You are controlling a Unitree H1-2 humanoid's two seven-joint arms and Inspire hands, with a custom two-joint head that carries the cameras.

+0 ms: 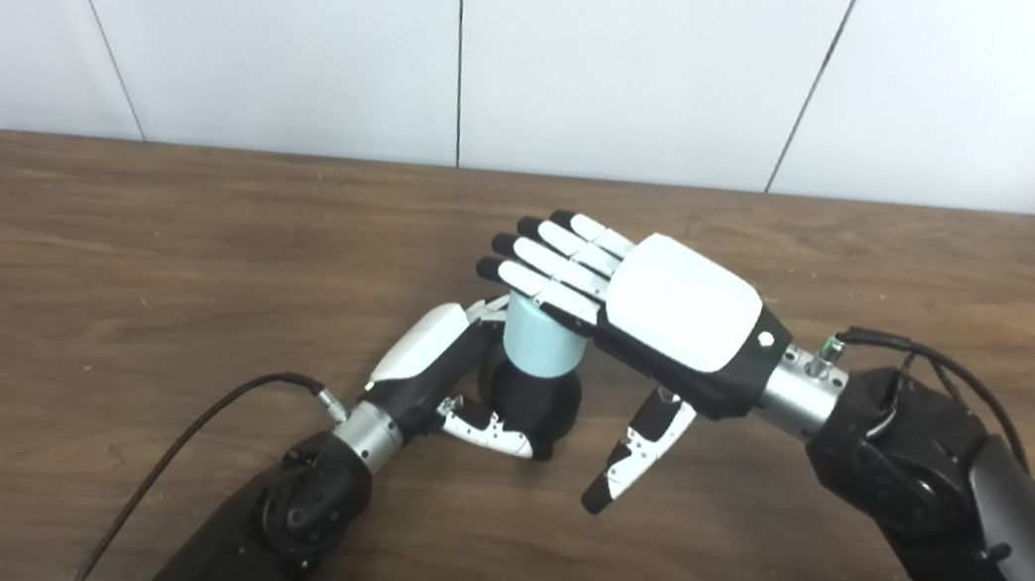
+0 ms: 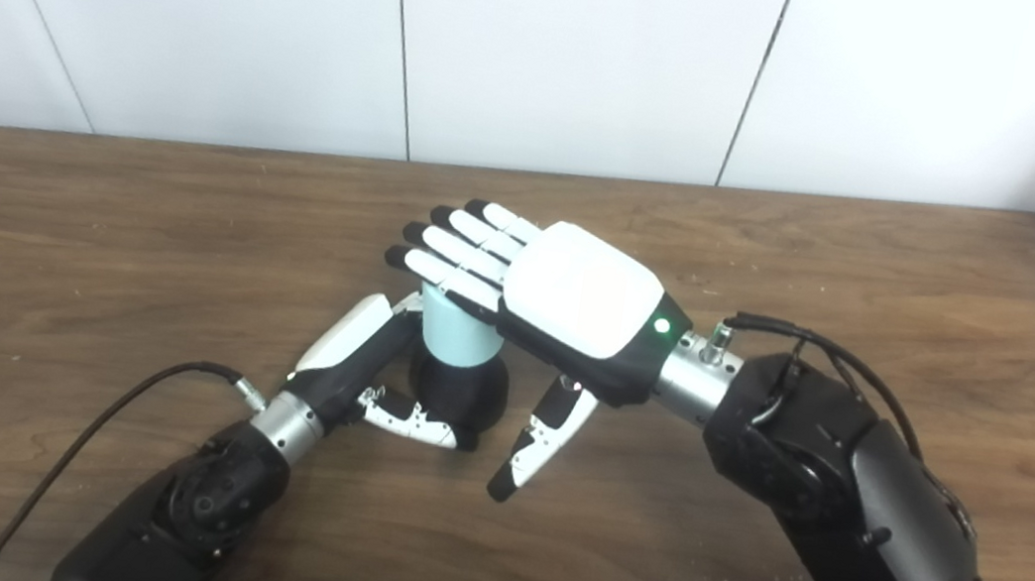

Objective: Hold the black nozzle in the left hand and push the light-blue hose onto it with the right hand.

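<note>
In the left eye view, the black nozzle (image 1: 531, 400) stands upright on the brown wooden counter (image 1: 80, 273), a little right of the middle. The light-blue hose (image 1: 543, 339), a short stubby cylinder, sits on top of the nozzle, touching it. The left robot hand (image 1: 456, 377) comes in from the near left and is wrapped around the nozzle: its white-backed palm lies against the nozzle's left side and its thumb curls across the near side of the black base. So this robot hand is closed on the nozzle. The right robot hand (image 1: 645, 312) reaches in from the right and lies flat, palm down, over the top of the hose. Its fingers (image 1: 547, 259) are straight and spread, pointing far-left past the hose, and its thumb hangs down toward the counter, apart from the nozzle. It grips nothing; its palm side rests on or just above the hose top, and contact cannot be told for sure. A black cable (image 1: 188, 437) runs from the left wrist toward the near edge.

In the right eye view, the same stack shows: hose (image 2: 459, 333) on nozzle (image 2: 459, 393), the left robot hand (image 2: 373, 362) clasping the base, the right robot hand (image 2: 556, 301) spread flat above. A green light (image 2: 662, 327) glows on the right wrist end. White wall panels (image 2: 569, 47) stand behind the counter's far edge.
</note>
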